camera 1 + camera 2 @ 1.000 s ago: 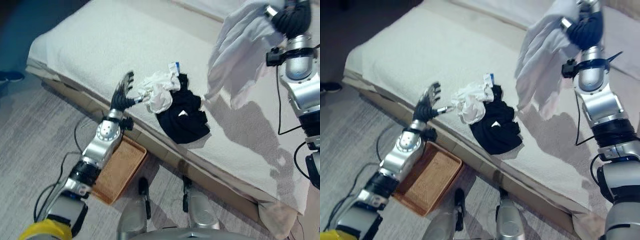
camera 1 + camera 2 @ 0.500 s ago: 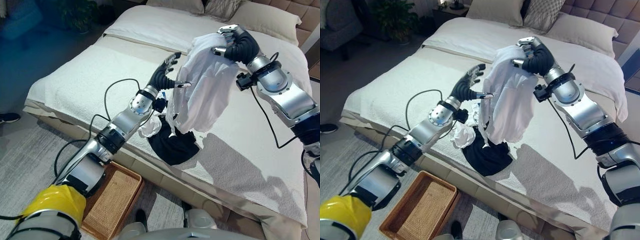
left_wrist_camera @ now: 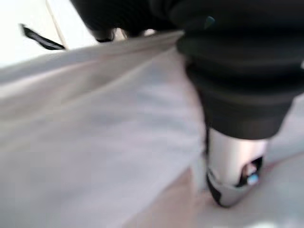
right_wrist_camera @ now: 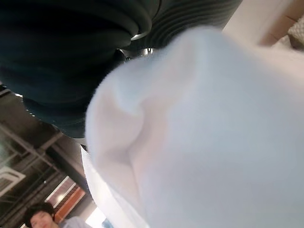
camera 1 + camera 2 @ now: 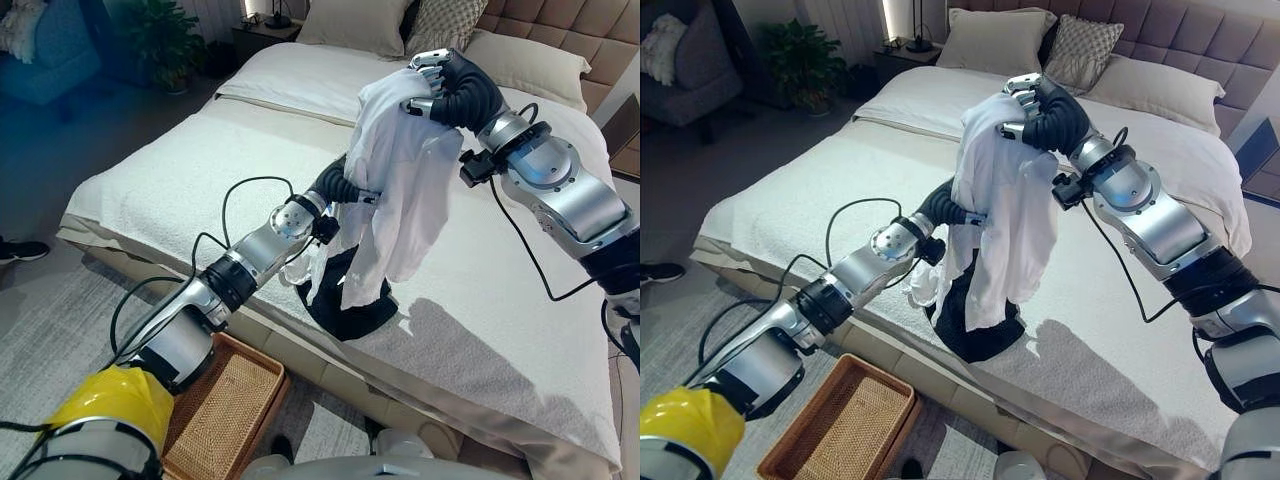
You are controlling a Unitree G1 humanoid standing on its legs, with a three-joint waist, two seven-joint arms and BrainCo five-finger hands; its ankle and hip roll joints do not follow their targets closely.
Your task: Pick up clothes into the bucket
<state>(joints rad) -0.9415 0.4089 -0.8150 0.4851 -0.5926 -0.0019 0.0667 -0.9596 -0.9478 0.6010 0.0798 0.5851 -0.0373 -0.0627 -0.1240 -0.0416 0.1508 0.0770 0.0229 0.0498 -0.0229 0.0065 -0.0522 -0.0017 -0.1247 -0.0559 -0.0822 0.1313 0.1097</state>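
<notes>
A white shirt (image 5: 400, 190) hangs in the air over the bed, bunched at its top in my right hand (image 5: 455, 90), whose fingers are curled round the cloth. That cloth (image 4: 213, 142) lies right against the hand in the right wrist view. My left hand (image 5: 338, 185) reaches across from the left and meets the shirt's near edge at mid-height; its fingers are tucked into the folds. In the left wrist view the shirt (image 3: 95, 142) lies beside one silver finger (image 3: 235, 166). Under the shirt a black garment (image 5: 350, 315) lies on the bed, with a small white garment (image 5: 923, 285) beside it.
A woven basket (image 5: 225, 400) stands on the floor by the bed's near edge, below my left arm. The bed (image 5: 170, 180) has a white cover, with pillows (image 5: 355, 20) at its head. A plant (image 5: 160, 40) and an armchair (image 5: 45, 60) stand at the far left.
The camera has tilted up from the bed's edge. My left hand rose from beside the clothes pile to the hanging shirt, then slid from spread beside it into its folds.
</notes>
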